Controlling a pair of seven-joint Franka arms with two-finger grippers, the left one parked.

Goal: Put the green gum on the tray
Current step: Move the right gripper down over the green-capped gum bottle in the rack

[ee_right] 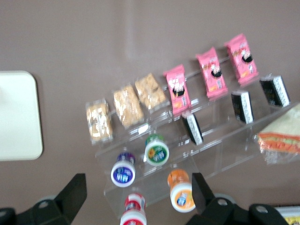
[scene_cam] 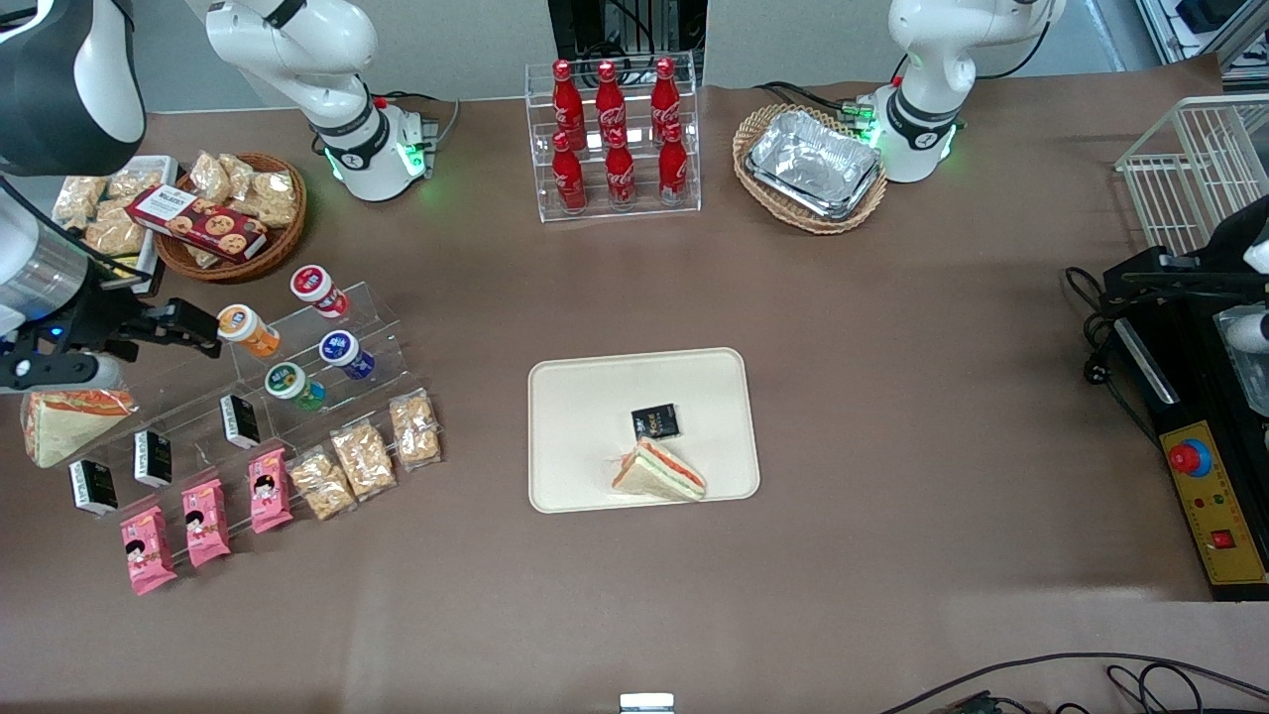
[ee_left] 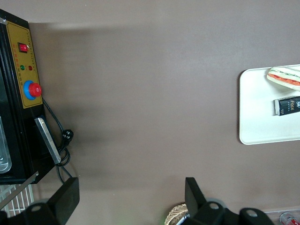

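Observation:
The green gum is a green bottle with a white cap, lying on a lower step of the clear acrylic stand. It also shows in the right wrist view. The cream tray lies mid-table with a sandwich and a black packet on it; its corner shows in the right wrist view. My gripper is open and empty, above the stand's upper end beside the orange bottle, apart from the green gum. In the right wrist view the gripper straddles the red and orange bottles.
Blue and red bottles share the stand, with black packets, pink packets and biscuit bags on lower steps. A wrapped sandwich and snack basket lie near the working arm. A cola rack and foil-tray basket stand farther back.

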